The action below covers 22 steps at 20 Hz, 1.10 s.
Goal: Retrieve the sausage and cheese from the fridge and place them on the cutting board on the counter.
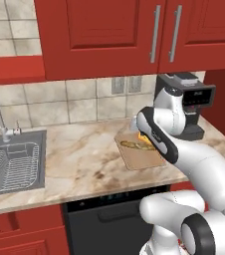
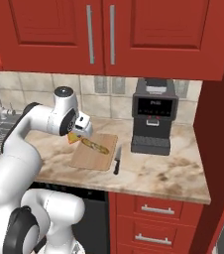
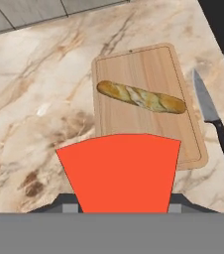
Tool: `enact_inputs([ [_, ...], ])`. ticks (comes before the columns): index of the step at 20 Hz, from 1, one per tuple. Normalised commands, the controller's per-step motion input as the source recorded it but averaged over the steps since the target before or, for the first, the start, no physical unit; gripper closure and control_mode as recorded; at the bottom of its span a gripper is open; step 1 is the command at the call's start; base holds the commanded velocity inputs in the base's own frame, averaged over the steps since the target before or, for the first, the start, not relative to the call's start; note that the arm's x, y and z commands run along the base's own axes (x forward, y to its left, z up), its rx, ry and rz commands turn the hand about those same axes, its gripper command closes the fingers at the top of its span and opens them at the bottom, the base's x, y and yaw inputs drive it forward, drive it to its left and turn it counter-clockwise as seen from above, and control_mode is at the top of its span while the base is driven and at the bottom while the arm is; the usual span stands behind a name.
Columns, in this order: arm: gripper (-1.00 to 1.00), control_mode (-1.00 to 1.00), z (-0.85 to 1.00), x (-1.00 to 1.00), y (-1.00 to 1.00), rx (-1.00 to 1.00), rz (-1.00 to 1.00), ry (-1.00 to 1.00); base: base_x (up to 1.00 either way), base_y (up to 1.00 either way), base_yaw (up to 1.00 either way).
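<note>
Cheese (image 3: 121,171) is sitting between the fingers of the gripper (image 2: 77,135), which is closing on it and holding it just above the near end of the cutting board (image 3: 176,134). Beyond it, the sausage is lying across the board. A knife (image 3: 214,121) is resting on the counter (image 3: 39,94) just beside the board.

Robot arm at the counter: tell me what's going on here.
The arm's hand holds the cheese, its red edge facing the hand camera, above the near end of the cutting board on the counter. A long, greenish-brown sausage already lies across the board, and a knife rests on the counter beside it. The cheese has not yet been set down. A coffee machine stands further along.
</note>
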Motion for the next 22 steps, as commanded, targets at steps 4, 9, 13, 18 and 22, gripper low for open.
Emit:
enact_inputs([
  [4,1.0,1.0,0.0,0.0,0.0,0.0,0.0,0.0,0.14,0.05,0.0],
  [9,1.0,1.0,0.0,0.0,0.0,0.0,0.0,0.0,0.23,0.0,-0.03],
  [13,1.0,1.0,0.0,0.0,0.0,0.0,0.0,0.0,0.3,0.0,-0.02],
  [18,1.0,1.0,0.0,0.0,0.0,0.0,0.0,0.0,0.04,0.0,0.0],
  [22,1.0,1.0,0.0,0.0,0.0,0.0,0.0,0.0,0.0,0.0,0.0],
])
